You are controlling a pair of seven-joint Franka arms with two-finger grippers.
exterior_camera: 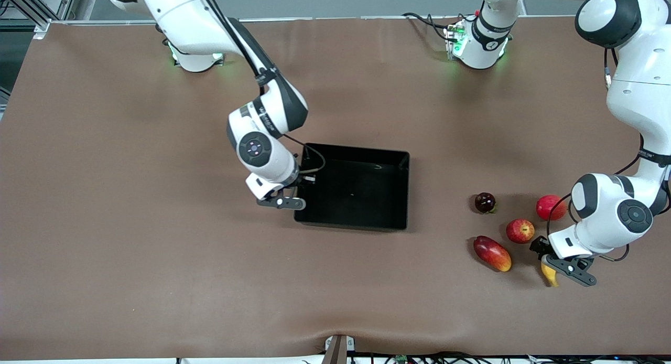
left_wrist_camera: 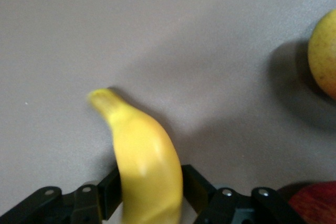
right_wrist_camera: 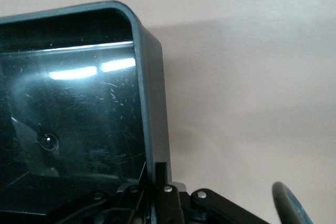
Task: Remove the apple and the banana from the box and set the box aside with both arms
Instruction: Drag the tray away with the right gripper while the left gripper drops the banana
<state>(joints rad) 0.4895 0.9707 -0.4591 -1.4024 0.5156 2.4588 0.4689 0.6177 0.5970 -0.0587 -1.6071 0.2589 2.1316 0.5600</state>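
Looking at the box (exterior_camera: pixel 356 150), is any fruit in it?

No, it is bare inside, in the middle of the table (exterior_camera: pixel 131 248). The apple (exterior_camera: pixel 520 231) and the banana (exterior_camera: pixel 549 275) both lie on the table toward the left arm's end, well apart from the box, so I judge the emptying done.

Why is the right gripper (exterior_camera: pixel 293 201) down at the box?

It pinches the box's upright wall at the right arm's end. In the right wrist view the wall (right_wrist_camera: pixel 152 103) runs straight down between its closed jaws, one inside the box and one outside. That looks like a one-armed hold for shifting the box.

And the left gripper (exterior_camera: pixel 561 261)?

It is low over the banana, which lies nearer to the front camera than the apple. In the left wrist view the banana (left_wrist_camera: pixel 147 166) runs between its jaws, but I cannot tell whether it grips the fruit or lets it go.

Why there?

Probably so the fruit is out of the box's way. The apple sits among other fruit: a long red-yellow one (exterior_camera: pixel 492 253) beside it, a dark one (exterior_camera: pixel 485 202) and a plain red one (exterior_camera: pixel 550 207) farther from the front camera.

What is left?

The right arm needs to shift the box aside alone, I think.
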